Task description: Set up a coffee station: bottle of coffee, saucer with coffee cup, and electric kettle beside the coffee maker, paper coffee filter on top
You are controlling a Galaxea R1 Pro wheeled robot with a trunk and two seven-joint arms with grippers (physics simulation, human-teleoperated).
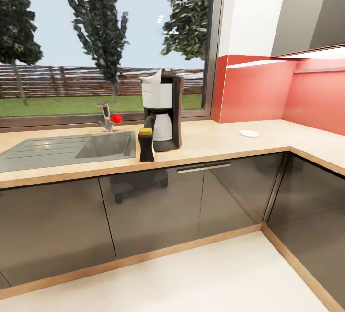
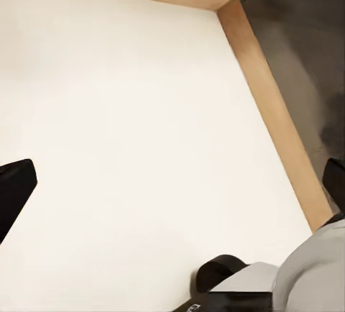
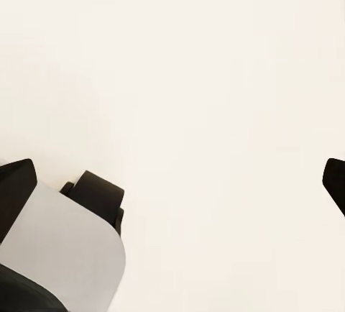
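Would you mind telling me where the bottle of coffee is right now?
In the head view, the bottle of coffee stands upright on the countertop, just in front of the coffee maker toward its left, close to the sink's right edge.

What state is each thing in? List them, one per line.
coffee maker: upright on countertop, paper filter on top
bottle of coffee: upright, capped, beside coffee maker
saucer: flat on countertop, bare
left gripper: open
right gripper: open

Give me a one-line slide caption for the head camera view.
Coffee maker and coffee bottle stand beside the sink; saucer lies apart.
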